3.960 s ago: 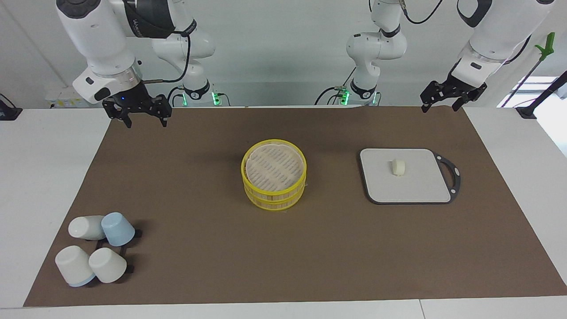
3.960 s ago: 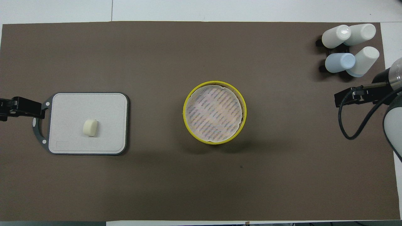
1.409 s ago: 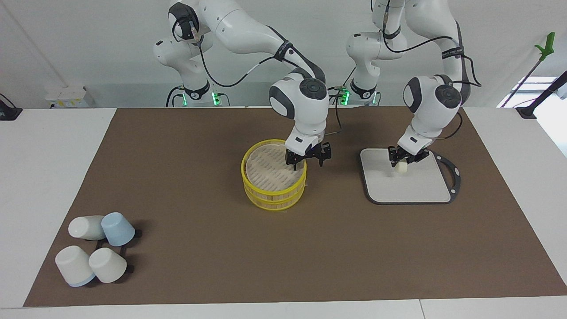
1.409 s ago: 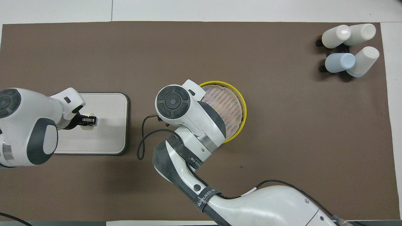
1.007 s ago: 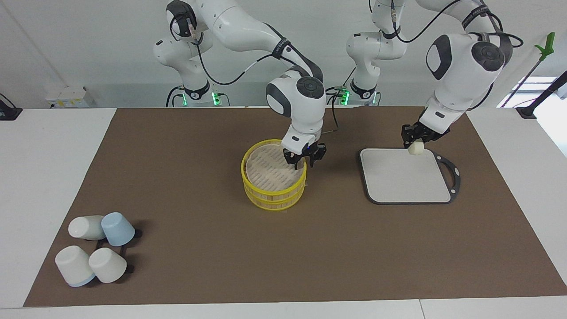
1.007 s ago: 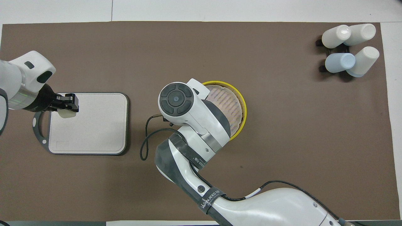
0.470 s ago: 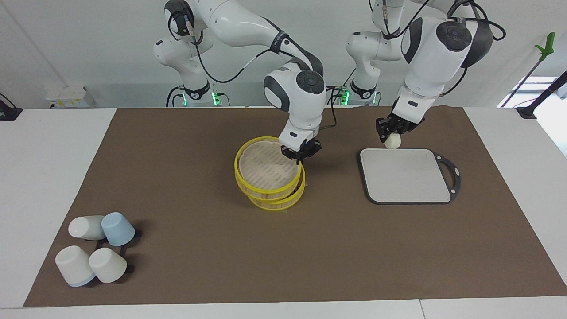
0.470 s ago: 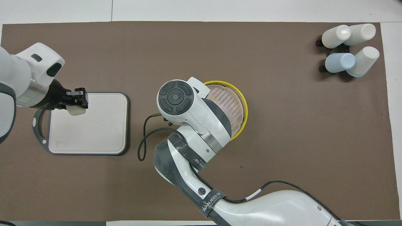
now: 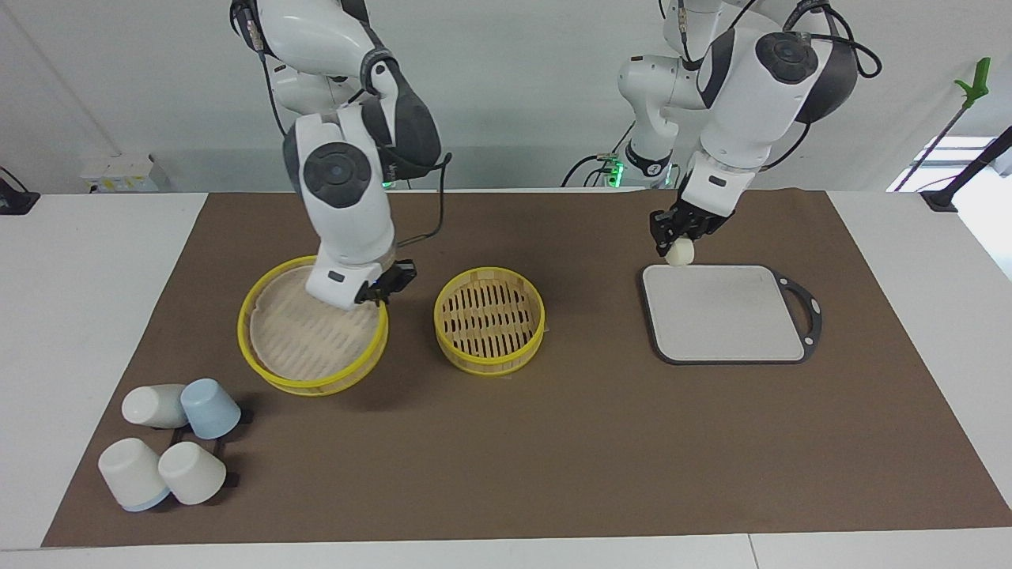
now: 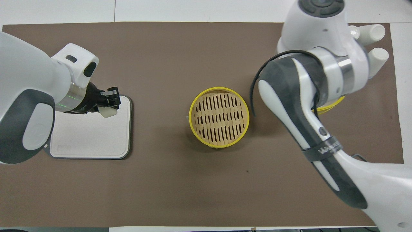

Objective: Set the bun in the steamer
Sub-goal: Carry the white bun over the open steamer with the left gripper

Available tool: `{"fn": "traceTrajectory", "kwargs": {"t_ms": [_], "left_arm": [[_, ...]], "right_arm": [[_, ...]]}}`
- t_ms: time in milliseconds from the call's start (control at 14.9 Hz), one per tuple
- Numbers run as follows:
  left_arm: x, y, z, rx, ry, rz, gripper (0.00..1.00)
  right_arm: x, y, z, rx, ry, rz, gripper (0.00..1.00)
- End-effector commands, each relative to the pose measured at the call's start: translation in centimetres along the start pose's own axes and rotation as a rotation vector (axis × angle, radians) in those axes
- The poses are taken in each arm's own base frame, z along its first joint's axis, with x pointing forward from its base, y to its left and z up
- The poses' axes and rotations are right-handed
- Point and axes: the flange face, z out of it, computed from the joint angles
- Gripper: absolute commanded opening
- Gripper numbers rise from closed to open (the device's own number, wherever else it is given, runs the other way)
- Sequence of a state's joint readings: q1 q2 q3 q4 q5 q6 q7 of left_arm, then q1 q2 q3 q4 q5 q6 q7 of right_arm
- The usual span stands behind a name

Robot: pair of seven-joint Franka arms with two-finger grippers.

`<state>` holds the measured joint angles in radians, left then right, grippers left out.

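In the facing view, the bun (image 9: pixel 679 252) was held pinched in the left tool (image 9: pixel 674 238), over the board's (image 9: pixel 727 312) 11 o'clock corner. The steamer's lifted tier (image 9: pixel 313 336) was gripped by the right tool (image 9: pixel 385 286) at its 2 o'clock rim.

In the overhead view, the steamer (image 10: pixel 219 117) stood open at mid-desk, at 3 o'clock from the bun (image 10: pixel 108 111).

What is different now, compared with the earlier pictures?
The right hand took the steamer's top tier by its rim and carried it off toward the cups, leaving the bottom tier open. The left hand gripped the bun, lifted it off the board and now holds it over the board's corner nearest the steamer. Bottom tier, board and cups stayed in place.
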<state>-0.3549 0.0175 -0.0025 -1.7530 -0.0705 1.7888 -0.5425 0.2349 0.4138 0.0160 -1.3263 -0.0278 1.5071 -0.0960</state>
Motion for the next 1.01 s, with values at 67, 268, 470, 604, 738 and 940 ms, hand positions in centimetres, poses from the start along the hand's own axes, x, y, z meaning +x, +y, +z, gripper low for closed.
{"fn": "traceTrajectory", "kwargs": {"t_ms": [67, 268, 470, 604, 738, 940], "left_arm": [[-4.1, 12.7, 8.1, -0.022, 0.025, -0.08, 0.43], [-7.4, 17.9, 14.0, -0.055, 0.058, -0.081, 0.43], [-9.9, 21.9, 20.7, -0.005, 0.112, -0.078, 0.43], [-10.9, 22.2, 22.5, 0.011, 0.122, -0.066, 0.43], [-10.8, 22.2, 22.5, 0.001, 0.127, -0.077, 0.47], [-10.7, 22.0, 22.5, 0.009, 0.124, -0.091, 1.0]], "right_arm": [[-1.4, 1.7, 1.3, 0.003, -0.039, -0.055, 0.0], [-1.6, 2.5, 1.9, 0.006, -0.039, -0.058, 0.0], [-1.9, 3.3, 2.4, 0.01, -0.042, -0.062, 0.0], [-1.9, 3.2, 2.4, 0.01, -0.04, -0.064, 0.0], [-1.9, 3.1, 2.4, 0.01, -0.042, -0.062, 0.0], [-1.9, 3.1, 2.4, 0.012, -0.041, -0.062, 0.0]]}}
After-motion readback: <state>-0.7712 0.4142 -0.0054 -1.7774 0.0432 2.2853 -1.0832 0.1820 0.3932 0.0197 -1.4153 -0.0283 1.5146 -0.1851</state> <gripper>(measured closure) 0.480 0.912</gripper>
